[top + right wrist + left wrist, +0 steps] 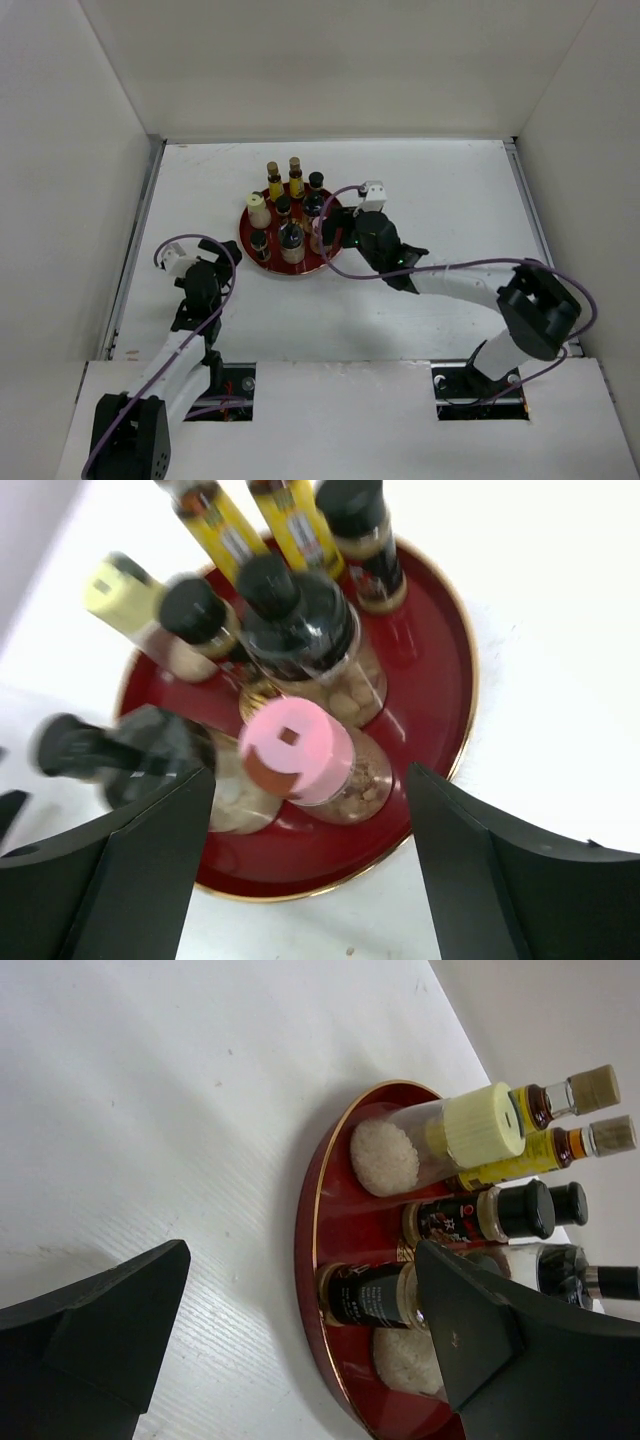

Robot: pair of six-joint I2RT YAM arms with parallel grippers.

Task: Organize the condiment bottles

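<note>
All the condiment bottles [292, 240] stand upright and close-packed on the red tray [440, 650], which sits on the counter [440, 200] toward 12 o'clock from the arm bases. Two slim yellow bottles [274, 182] stand at the tray's 12 o'clock, a cream-capped bottle [259, 211] near 10 o'clock, and dark-capped glass shakers fill the middle.

The pink-capped bottle [295, 750] stands near the rim at about 4 o'clock. The right tool [335, 232] is at that side with its jaws spread wide, one on each side of this bottle and neither touching it. The left tool [215, 252] waits off the tray at about 8 o'clock, also spread wide with nothing between its jaws.

These look like rigid, smooth little bottles, light but breakable and likely slippery under hard pads. The pink-capped one is short and stout, so it should stay stable if gripped around the glass body just below the cap. The slim yellow ones look tippy; a low hold on the body suits them. The neighbours stand so close that a wide approach may knock them.
</note>
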